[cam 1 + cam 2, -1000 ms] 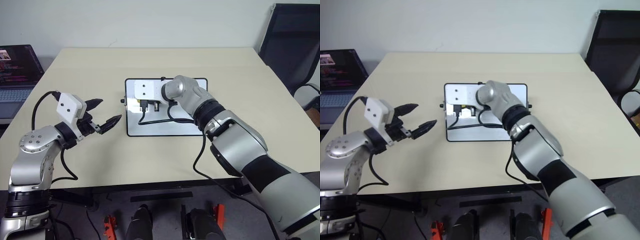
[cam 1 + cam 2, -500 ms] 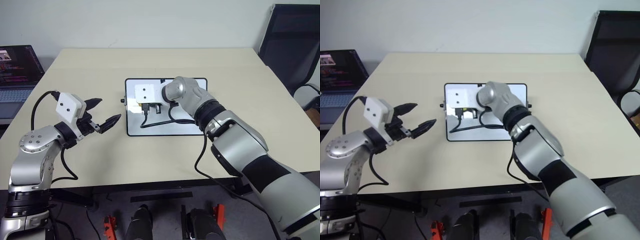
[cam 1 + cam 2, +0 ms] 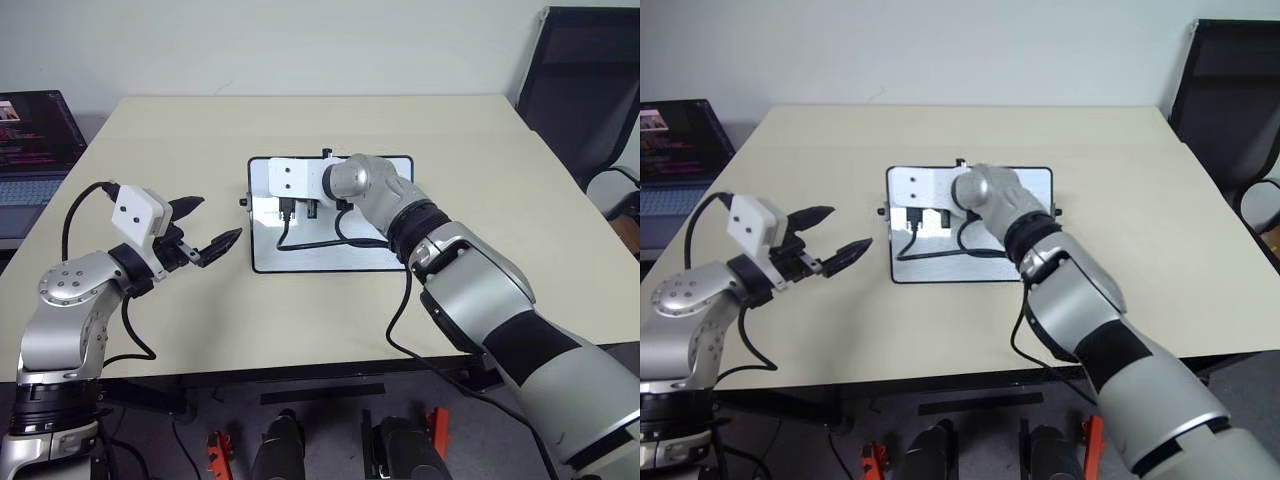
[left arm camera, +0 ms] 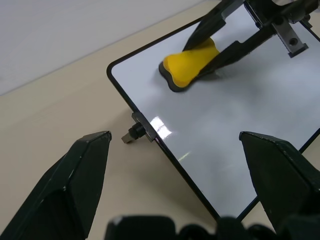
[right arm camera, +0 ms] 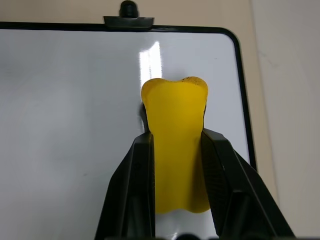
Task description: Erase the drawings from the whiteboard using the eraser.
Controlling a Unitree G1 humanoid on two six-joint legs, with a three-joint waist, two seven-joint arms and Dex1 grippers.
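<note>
The whiteboard [image 3: 350,255] lies flat in the middle of the tan table, black-framed and glossy. My right gripper [image 5: 176,137] is shut on the yellow eraser [image 5: 175,145], whose dark underside rests on the board near its far left corner. The same eraser [image 4: 190,65] appears between those fingers in the left wrist view. The drawings are out of view, and the bare parts of the board look plain white. My left gripper [image 3: 220,220] hovers open over the table just left of the board, holding nothing.
An open laptop [image 3: 30,130] sits off the table's far left corner. A black chair [image 3: 585,90] stands at the right. A small black knob [image 4: 129,136] sticks out of the board's left short side. My right arm's cable trails across the board.
My right wrist has swung a little, carrying the eraser slightly toward the board's far edge. The left arm has not moved.
</note>
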